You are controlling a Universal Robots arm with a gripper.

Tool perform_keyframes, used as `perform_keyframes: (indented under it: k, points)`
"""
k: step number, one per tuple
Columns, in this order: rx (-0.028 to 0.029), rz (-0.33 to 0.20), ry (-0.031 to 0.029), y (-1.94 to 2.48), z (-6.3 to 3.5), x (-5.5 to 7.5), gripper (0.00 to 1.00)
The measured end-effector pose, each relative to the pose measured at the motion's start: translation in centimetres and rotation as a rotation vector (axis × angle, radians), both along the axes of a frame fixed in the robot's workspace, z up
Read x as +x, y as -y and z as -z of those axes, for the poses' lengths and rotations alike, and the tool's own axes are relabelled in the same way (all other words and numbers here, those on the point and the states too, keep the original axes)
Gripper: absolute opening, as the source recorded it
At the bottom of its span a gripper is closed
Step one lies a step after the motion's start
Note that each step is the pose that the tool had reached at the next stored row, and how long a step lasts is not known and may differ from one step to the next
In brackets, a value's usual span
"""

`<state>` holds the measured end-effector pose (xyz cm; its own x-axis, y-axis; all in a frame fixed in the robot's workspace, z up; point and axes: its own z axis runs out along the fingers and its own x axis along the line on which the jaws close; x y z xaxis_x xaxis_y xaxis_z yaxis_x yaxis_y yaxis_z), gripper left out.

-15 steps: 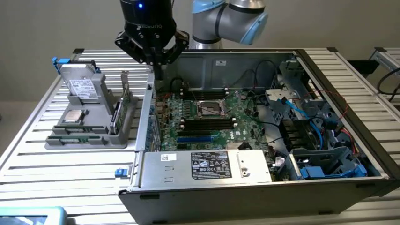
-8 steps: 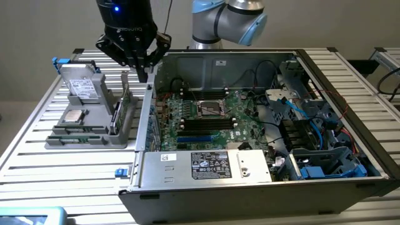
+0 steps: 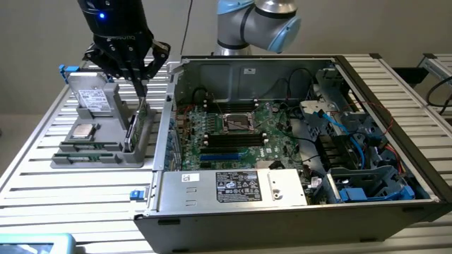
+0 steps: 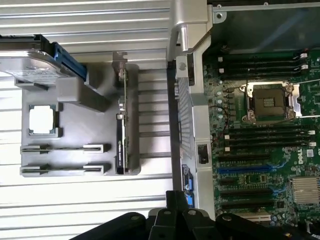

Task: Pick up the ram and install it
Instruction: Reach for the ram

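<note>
Tool closed above gray holder, ram in the holder's near slots.
Fingers pressed together and pointing down, nothing visible between them, above the green card standing upright along the holder's right edge; contact with the card not discernible. Ram on edge, thin and green, set in the near slots just nearer than the processor chip, left of the tool and apart from it. Hard drive propped at the holder's far end. Holder resting on the slatted counter, at the exterior view's left of the open computer case. Inside the case, green motherboard lying flat, empty processor socket at its middle, dark memory slots just near of the socket.
</note>
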<state>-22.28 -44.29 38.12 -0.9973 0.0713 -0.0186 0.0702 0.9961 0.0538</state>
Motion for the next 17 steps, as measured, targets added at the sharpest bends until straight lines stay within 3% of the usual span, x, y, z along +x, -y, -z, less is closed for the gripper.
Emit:
perform_keyframes:
  k: [12, 17]
  points:
    - [-0.0005, 0.0, 0.0, 0.0, 1.79, -5.5, 0.11]
    - [-0.0005, 0.0, -0.0026, 0.0, 2.13, -7.2, 0.11]
